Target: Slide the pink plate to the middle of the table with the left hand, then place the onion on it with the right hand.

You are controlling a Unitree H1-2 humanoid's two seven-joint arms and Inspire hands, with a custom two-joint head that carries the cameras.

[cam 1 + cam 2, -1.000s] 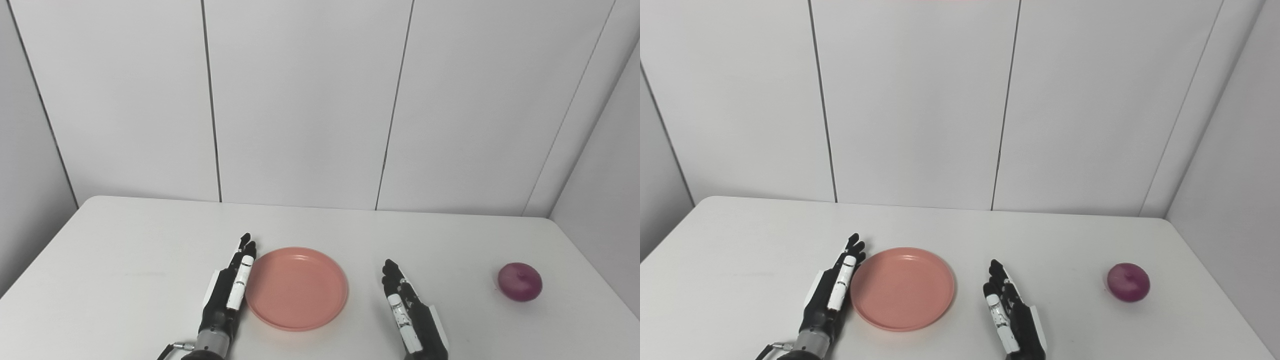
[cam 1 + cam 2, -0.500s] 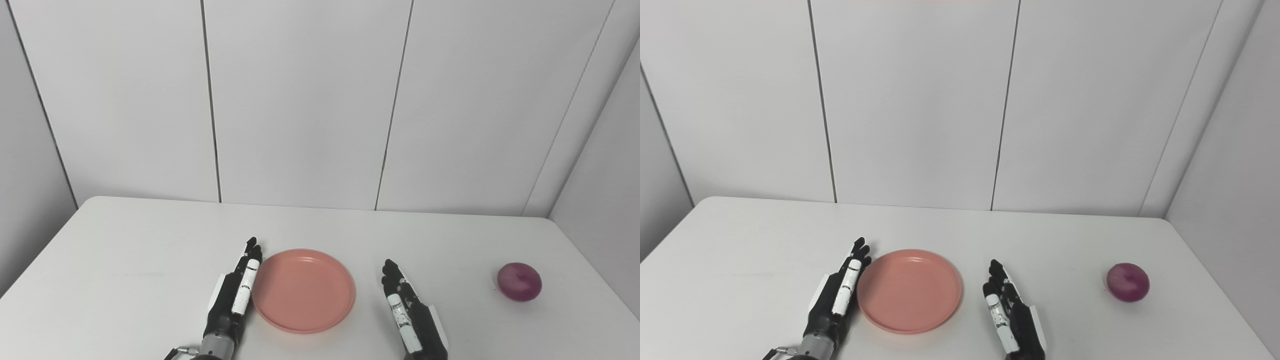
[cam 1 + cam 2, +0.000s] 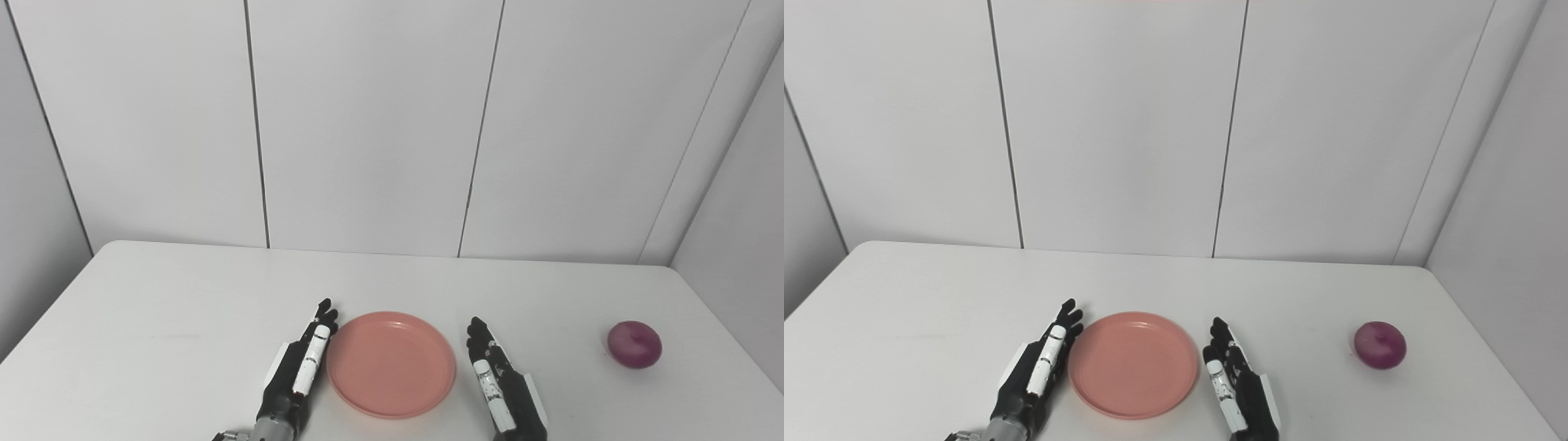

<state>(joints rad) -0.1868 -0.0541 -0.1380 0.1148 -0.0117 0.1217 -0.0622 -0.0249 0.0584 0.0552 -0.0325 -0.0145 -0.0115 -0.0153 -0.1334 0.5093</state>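
The pink plate [image 3: 392, 362] lies flat on the white table [image 3: 184, 294], near the front and about midway across. My left hand [image 3: 300, 367] is open, fingers straight and held edge-on, pressed against the plate's left rim. My right hand [image 3: 499, 380] is open too, edge-on, just off the plate's right rim with a narrow gap. The purple onion [image 3: 634, 343] sits alone far to the right, well beyond the right hand. In the right eye view the plate [image 3: 1133, 364] and onion [image 3: 1380, 345] show the same layout.
White wall panels stand behind the table's far edge [image 3: 392, 252]. A side wall [image 3: 735, 214] runs close along the right, near the onion. The table's right edge passes just past the onion.
My left hand has pushed the plate to the right and slightly toward me, closing the gap to the right hand. The right hand and the onion have stayed put.
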